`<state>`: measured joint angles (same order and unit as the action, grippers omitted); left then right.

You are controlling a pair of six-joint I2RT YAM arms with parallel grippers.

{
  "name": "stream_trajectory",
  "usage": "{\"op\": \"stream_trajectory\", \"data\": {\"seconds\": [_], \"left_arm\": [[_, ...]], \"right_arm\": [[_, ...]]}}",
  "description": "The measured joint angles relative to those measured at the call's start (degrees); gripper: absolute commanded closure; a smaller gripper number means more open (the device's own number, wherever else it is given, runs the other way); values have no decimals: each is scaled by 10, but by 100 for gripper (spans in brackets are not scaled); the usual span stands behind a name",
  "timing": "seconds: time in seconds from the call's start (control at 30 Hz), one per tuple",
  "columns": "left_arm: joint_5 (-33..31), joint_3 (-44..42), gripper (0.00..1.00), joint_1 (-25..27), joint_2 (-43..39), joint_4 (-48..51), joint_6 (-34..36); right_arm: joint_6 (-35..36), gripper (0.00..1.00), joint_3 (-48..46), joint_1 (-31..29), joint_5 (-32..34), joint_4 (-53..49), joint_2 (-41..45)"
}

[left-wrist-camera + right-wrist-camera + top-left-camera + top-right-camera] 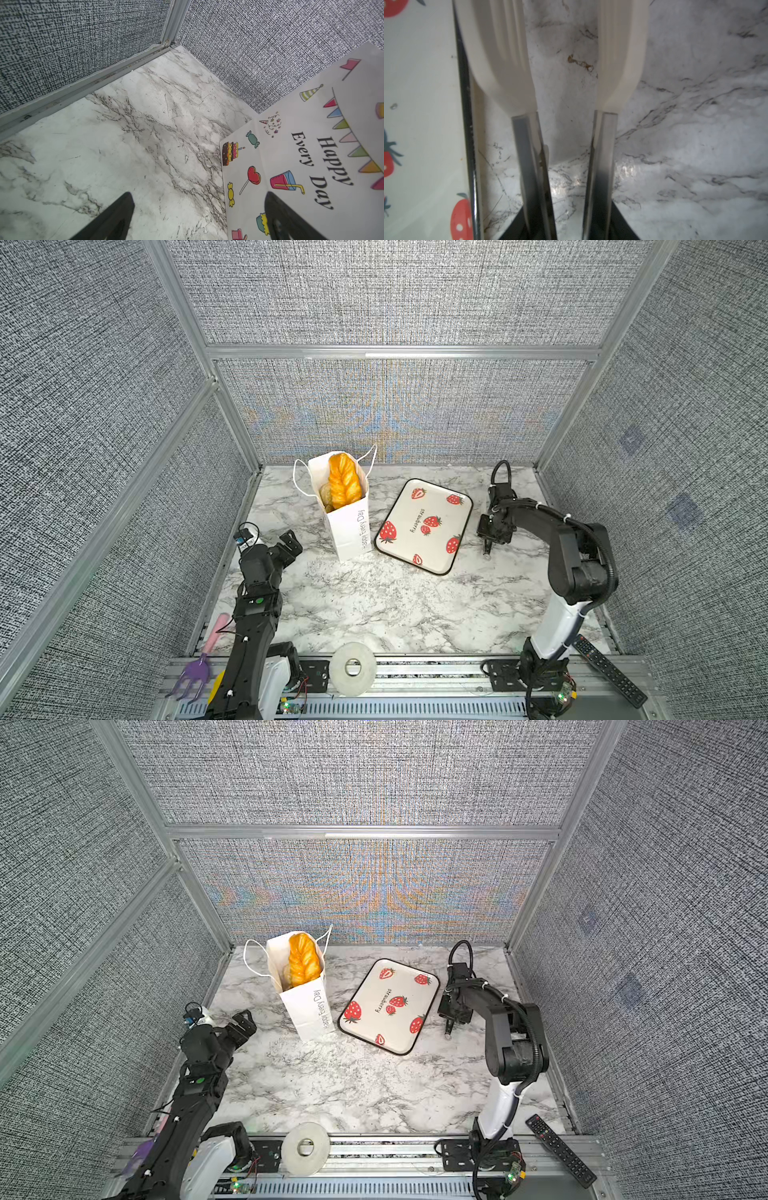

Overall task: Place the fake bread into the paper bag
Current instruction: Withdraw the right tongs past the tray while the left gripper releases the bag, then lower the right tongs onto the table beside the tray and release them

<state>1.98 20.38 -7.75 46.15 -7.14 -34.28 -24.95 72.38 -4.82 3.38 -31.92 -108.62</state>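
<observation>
The tall white paper bag (349,531) with grey "Happy Every Day" lettering stands upright at about 11 o'clock on the marble-patterned table (374,605). The fake bread is inside it. A long glossy golden braided loaf (343,481) stands on end, its top level with or just above the rim, and at least 1 paler roll (326,493) sits beside it lower down. How many more pieces lie beneath cannot be seen.

The white strawberry-print tray (436,493) with a black rim, at about 1 o'clock just beside the bag, carries nothing. No bread shows on the table, so the loading looks complete or nearly so.

The left gripper (291,545) sits at 9 o'clock, near the bag's side but not touching it, with its jaws spread wide and empty. The right gripper (488,549), at about 3 o'clock just beside the tray, is clamped around steel tongs (525,135) with white tips, which point down at bare table and hold nothing.

The bread looks light and slick. The braid's furrows at mid-length should offer the surest hold across its width.

The bag is thin paper and probably top-heavy with the loaf upright, so a sideways nudge could tip it. Steadying it at the upper side wall seems wiser than pulling the cord handles.
</observation>
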Motion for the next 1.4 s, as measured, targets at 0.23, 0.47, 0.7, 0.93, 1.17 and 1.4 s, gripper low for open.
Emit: {"op": "stream_trajectory", "data": {"seconds": [0.23,0.47,0.7,0.93,1.17,1.4], "left_arm": [[5,-12,1,0,0,-19,5],[10,-14,1,0,0,-32,11],[10,-16,1,0,0,-35,19],[10,-17,1,0,-1,-35,24],[9,-17,1,1,-17,-35,26],[-5,-25,1,7,-16,-47,31]], "right_arm": [[6,57,24,0,24,2,-36],[8,40,19,1,36,2,-30],[9,28,15,0,37,2,-21],[8,1,5,1,38,6,1],[8,1,-1,1,36,14,16],[8,1,-39,1,25,38,78]]}}
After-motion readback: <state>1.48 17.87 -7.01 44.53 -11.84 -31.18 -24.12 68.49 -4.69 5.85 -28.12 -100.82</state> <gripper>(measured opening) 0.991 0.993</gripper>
